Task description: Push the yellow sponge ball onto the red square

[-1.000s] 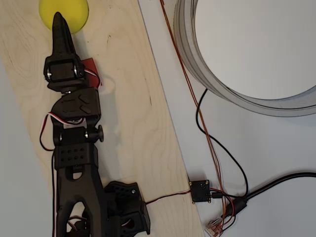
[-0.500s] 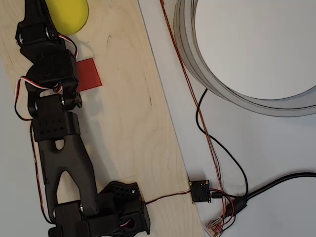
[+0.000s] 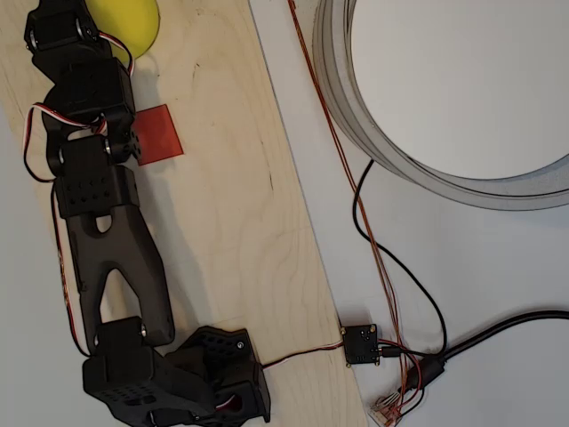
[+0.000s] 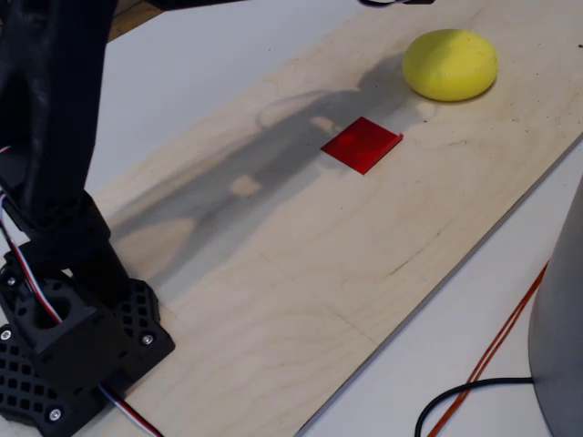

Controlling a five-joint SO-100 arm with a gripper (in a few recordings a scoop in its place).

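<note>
The yellow sponge ball [image 4: 451,64] sits at the far right of the plywood board [image 4: 301,264] in the fixed view, close to the red square [image 4: 362,144] but apart from it, with a strip of bare wood between them. In the overhead view the yellow sponge ball [image 3: 135,20] lies at the top edge of the picture and the red square [image 3: 160,133] is just below it, partly covered on its left by the black arm [image 3: 93,169]. The arm reaches up along the board's left side, its wrist beside the ball; the gripper's tip runs out of the picture, so I cannot tell whether its fingers are spread or pressed together.

Judging by this layout, the step in hand is getting behind the ball. To do it well, the tip should go to the ball's far side, opposite the square, drop low to the board, and push through the ball's middle in a straight line toward the square. A slow push matters: an off-centre nudge could roll the foam sideways or carry it past the small patch. The grey ring [image 3: 444,98] on the white worktop [image 3: 498,267] and the cables [image 3: 391,294] lie well clear.
</note>
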